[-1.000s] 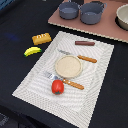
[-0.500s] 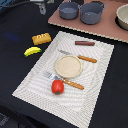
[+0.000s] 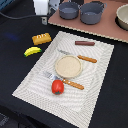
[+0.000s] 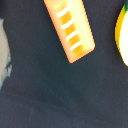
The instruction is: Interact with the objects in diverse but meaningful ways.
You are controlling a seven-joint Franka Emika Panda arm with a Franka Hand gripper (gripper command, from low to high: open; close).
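The golden-yellow ridged bread loaf and the yellow banana lie on the dark table beside the striped placemat. The red tomato sits on the mat near its front. The brown sausage stick lies at the mat's far edge. Two grey pots stand on the brown board at the back. My gripper hangs above the table behind the loaf; its fingers are too small to read. The wrist view shows the loaf and the banana's edge below, with a finger at the left edge.
A round tan plate sits mid-mat, with an orange-handled knife and an orange-handled fork beside it. A beige bowl stands at the exterior view's far right.
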